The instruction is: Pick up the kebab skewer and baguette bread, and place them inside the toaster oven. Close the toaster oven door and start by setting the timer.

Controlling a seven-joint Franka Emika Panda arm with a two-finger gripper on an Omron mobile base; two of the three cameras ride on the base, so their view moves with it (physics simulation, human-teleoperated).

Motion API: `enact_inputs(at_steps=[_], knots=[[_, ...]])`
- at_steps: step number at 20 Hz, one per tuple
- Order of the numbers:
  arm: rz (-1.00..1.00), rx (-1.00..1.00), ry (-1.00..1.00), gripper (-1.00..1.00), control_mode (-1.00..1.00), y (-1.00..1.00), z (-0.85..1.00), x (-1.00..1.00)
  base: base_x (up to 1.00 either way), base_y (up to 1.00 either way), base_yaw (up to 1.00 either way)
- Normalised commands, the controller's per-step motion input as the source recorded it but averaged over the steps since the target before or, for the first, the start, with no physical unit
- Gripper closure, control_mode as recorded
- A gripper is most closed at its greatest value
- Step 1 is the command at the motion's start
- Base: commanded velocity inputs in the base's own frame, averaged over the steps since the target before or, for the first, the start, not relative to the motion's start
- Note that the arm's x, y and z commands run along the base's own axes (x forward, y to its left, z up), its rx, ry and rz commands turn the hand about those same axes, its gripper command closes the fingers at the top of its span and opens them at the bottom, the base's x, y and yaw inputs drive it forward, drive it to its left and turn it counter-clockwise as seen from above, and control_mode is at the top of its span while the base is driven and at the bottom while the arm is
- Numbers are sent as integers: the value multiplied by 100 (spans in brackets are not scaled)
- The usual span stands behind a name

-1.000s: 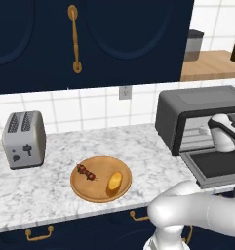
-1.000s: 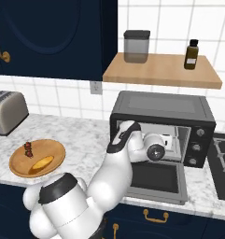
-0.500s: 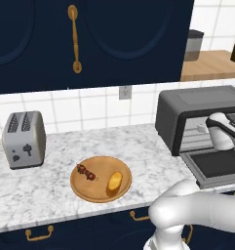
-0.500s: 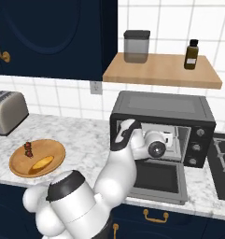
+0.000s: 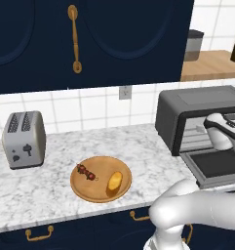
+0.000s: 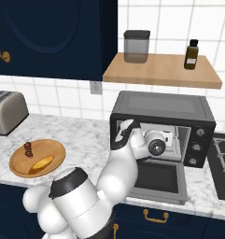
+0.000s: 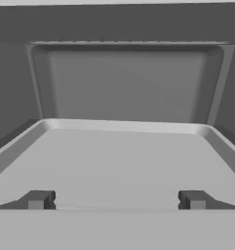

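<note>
On the marble surface (image 5: pixel 46 188), near its front edge, sits a round wooden plate (image 5: pixel 101 179). The kebab skewer (image 5: pixel 86 172) lies on the left side of the plate, and the baguette bread (image 5: pixel 115 180) lies just beside it on the right. Far to the right stands the toaster oven (image 6: pixel 161 121), with the toaster oven door (image 6: pixel 158 180) dropped down flat. The robot's hand is at the oven mouth. Its jaws (image 7: pixel 116 200) are wide open and hold nothing. A silver toaster (image 5: pixel 23 139) stands by the wall at the left.
</note>
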Motion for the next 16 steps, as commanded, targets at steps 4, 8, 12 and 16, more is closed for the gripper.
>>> enact_inputs(at_steps=[4, 8, 12, 16], knots=[[0, 1, 9, -100, -100, -9, 0, 5, 0, 0, 0], [0, 0, 4, -100, -100, -4, 0, 20, 0, 0, 0], [0, 0, 2, -100, -100, -2, -1, 13, 0, 0, 0], [0, 0, 1, -100, -100, -7, -18, 0, 0, 0, 0]])
